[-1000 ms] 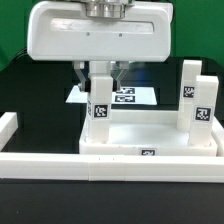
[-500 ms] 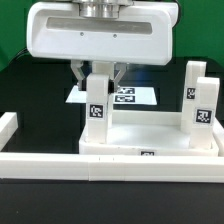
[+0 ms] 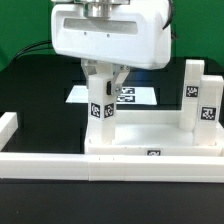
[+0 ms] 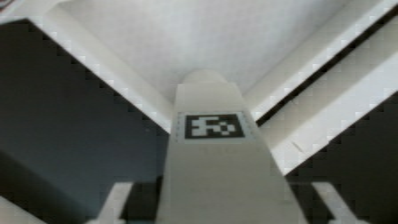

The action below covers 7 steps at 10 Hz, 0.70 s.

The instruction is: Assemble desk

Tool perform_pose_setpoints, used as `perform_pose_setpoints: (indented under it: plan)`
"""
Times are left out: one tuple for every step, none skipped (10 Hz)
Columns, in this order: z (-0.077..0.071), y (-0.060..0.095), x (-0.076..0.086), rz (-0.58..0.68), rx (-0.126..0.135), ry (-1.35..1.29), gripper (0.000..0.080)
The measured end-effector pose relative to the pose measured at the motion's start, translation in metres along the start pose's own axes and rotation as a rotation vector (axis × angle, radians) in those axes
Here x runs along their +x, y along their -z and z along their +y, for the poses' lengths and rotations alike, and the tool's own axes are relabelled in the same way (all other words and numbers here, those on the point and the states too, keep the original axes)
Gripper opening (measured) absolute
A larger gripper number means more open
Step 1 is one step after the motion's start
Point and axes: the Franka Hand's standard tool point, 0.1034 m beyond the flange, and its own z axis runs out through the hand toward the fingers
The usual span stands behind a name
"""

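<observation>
The end effector [image 3: 102, 80] is clenched on the top of a leg [image 3: 100, 108], which stands upright at the near left corner of the slab [image 3: 150, 133]. Two more legs [image 3: 192, 90] stand at the slab's right side. The leg looks like light, stiff, smooth plastic, so it may slip or twist in a loose grip. The flat opposite faces near its top, above the tag [image 4: 215, 126], seem the best hold.

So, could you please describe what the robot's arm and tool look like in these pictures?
The tool has a broad, boxy white housing with rounded corners under a grey metal wrist collar. Two slim, pale fingers hang from its underside. Dark cables run behind it. No markings are visible on it.
</observation>
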Motion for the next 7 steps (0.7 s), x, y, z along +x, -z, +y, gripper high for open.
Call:
perform_pose_setpoints:
  plan:
    - [0.0003,0.0001,0.0004,0.001,0.000,-0.078,0.0290]
    - [0.0006,0.0001,0.0007,0.001,0.000,-0.085,0.0290]
    - [0.0003,0.0000,0.0004,0.000,0.000,-0.083,0.0364]
    - [0.0003,0.0001,0.0005,0.001,-0.001,-0.043,0.0364]
    - [-0.0004,0.0006,0.0007,0.000,-0.001,0.023,0.0545]
    - [-0.0009,0.0007,0.0004,0.000,-0.002,0.061,0.0545]
    - [-0.0005,0.0013,0.0016,0.000,-0.001,0.164,0.0628]
